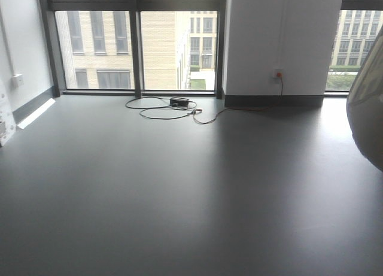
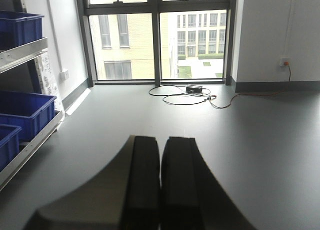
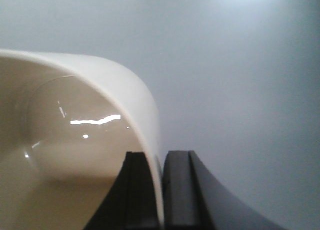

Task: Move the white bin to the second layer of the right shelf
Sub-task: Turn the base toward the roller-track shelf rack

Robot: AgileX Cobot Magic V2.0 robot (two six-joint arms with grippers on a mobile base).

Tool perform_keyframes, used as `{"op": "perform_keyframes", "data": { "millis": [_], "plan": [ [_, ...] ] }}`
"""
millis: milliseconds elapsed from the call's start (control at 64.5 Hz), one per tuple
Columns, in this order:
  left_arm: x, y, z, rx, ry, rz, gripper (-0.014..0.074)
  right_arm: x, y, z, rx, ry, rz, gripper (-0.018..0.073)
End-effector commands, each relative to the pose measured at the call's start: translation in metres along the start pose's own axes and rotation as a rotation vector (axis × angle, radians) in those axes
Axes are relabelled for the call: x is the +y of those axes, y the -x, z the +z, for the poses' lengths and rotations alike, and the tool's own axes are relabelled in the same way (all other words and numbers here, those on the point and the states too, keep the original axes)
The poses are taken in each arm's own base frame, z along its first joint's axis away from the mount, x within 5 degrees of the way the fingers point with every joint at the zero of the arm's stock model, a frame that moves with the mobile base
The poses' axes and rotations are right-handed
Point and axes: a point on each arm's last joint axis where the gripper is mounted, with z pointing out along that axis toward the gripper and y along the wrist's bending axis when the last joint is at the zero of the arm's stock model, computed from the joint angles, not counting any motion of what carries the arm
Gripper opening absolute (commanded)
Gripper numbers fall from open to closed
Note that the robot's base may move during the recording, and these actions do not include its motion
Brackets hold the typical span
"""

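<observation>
Right jaws astride white bin (image 3: pixel 65 140) wall, bin mostly off-frame.

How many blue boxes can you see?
3 blue boxes, all on the rack in the left wrist view: an upper box, a middle box below it, a nearer box cut by the frame edge. More may be hidden.

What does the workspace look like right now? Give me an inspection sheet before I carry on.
Surface: grey floor, glossy.
Job's things: white bin held by its wall; roller shelf level not seen.
Clutter: blue crates on rack at left.
Grippers: right gripper shut on bin wall, one finger inside; left gripper shut, empty.
Cables: looped cable and power brick on floor, lead to wall socket.
Surroundings: windows, white wall.
</observation>
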Motion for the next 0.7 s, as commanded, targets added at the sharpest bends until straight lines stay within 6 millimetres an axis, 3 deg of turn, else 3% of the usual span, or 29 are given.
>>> {"op": "perform_keyframes", "data": {
  "millis": [0, 682],
  "plan": [
    [0.0002, -0.0041, 0.0003, -0.061, 0.004, -0.009, 0.0085, 0.0017, 0.0141, -0.0067, -0.104, 0.013, -0.007, 0.0077],
    [0.0002, -0.0041, 0.0003, -0.061, 0.004, -0.009, 0.0085, 0.0017, 0.0142, -0.0067, -0.104, 0.013, -0.007, 0.0077]
  ]
}}
